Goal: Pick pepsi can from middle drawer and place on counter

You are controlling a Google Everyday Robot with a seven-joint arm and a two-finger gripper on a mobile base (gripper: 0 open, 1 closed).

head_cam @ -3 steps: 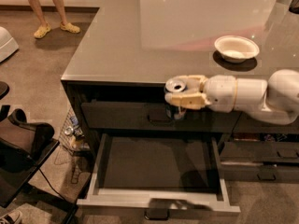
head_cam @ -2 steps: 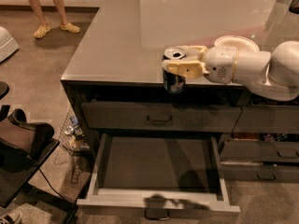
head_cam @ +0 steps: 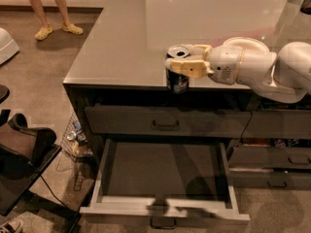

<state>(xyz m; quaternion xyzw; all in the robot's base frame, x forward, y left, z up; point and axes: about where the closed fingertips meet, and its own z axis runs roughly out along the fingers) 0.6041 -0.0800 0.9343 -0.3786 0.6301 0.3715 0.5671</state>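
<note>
My gripper (head_cam: pixel 181 60) is shut on the pepsi can (head_cam: pixel 177 76), a dark blue can with a silver top. It holds the can upright in the air at the front edge of the grey counter (head_cam: pixel 126 38), its base just above the countertop's level. The white arm reaches in from the right. Below, the middle drawer (head_cam: pixel 163 171) stands pulled open, its dark interior bare. The like drawer above it (head_cam: pixel 165 122) is shut.
A white bowl (head_cam: pixel 245 43) sits on the counter behind my arm. Narrower drawers (head_cam: pixel 272 157) are at the right. A person's legs (head_cam: pixel 51 8) stand at the far left. A dark chair (head_cam: pixel 24 154) and floor clutter (head_cam: pixel 75 135) lie left of the cabinet.
My gripper has lifted the can from in front of the upper drawer to the counter's edge and moved it a little further up and back.
</note>
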